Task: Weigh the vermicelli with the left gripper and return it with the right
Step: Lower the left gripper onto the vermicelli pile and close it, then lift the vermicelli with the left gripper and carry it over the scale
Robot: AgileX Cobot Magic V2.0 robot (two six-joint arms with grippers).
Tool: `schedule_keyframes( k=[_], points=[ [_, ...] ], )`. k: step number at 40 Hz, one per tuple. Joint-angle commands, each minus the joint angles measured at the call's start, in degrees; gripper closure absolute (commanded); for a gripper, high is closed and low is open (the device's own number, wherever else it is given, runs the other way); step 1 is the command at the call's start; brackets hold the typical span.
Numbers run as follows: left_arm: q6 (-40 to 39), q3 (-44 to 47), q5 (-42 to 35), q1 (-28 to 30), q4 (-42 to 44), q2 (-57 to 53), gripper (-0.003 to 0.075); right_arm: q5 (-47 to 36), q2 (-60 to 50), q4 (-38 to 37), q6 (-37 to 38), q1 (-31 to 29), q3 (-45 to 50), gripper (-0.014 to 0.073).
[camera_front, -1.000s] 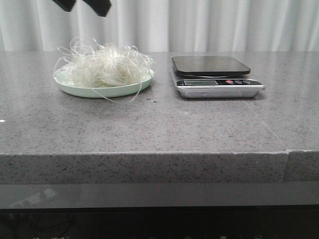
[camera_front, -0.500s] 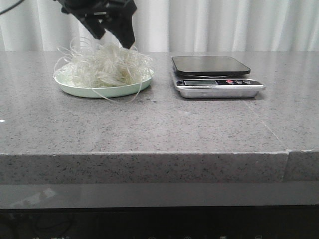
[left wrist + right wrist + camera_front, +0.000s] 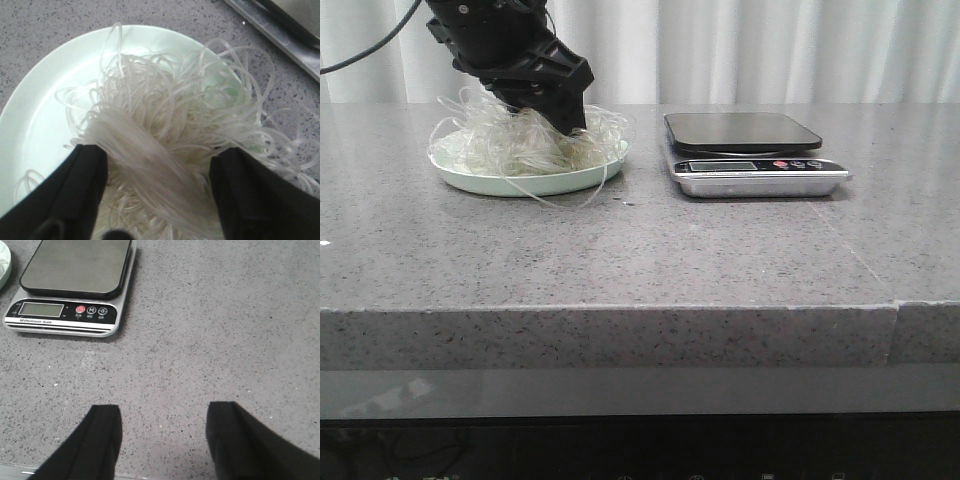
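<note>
The vermicelli [image 3: 520, 140] is a tangle of thin pale strands heaped on a pale green plate [image 3: 470, 182] at the left of the table. My black left gripper [image 3: 552, 118] is down in the heap. In the left wrist view the gripper [image 3: 157, 155] is open, its two fingers [image 3: 87, 170] set wide on either side of a thick bundle of the vermicelli [image 3: 165, 115], above the plate [image 3: 40, 115]. My right gripper [image 3: 162, 412] is open and empty over bare grey tabletop; it does not show in the front view.
A digital kitchen scale [image 3: 750, 150] with a dark platform stands right of the plate and also shows in the right wrist view [image 3: 75, 265]. A few strands hang over the plate's front rim. White curtains hang behind the table.
My left gripper has come down from above the plate into the vermicelli heap, pressing the strands down. The scale and plate have not moved.
</note>
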Motion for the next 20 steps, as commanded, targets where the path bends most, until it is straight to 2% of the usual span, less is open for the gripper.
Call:
schedule_keyframes(
  k=[1, 6, 11, 20],
  points=[
    [-0.60, -1.36, -0.19, -0.02, -0.06, -2.15, 0.0353, -3.30, 0.30, -0.32, -0.70, -0.25, -1.65, 0.0095],
    [-0.60, -1.36, -0.09, -0.02, -0.06, -2.15, 0.0472, -3.30, 0.30, -0.32, -0.70, -0.25, -1.65, 0.0095],
    [-0.60, -1.45, 0.11, -0.02, 0.19, -2.26, 0.0550, -3.30, 0.30, -0.32, -0.70, -0.25, -1.65, 0.0095],
    [-0.60, -4.12, 3.81, -0.02, 0.33, -3.94, 0.0565, -3.30, 0.30, -0.32, -0.70, -0.25, -1.65, 0.0095]
  ],
)
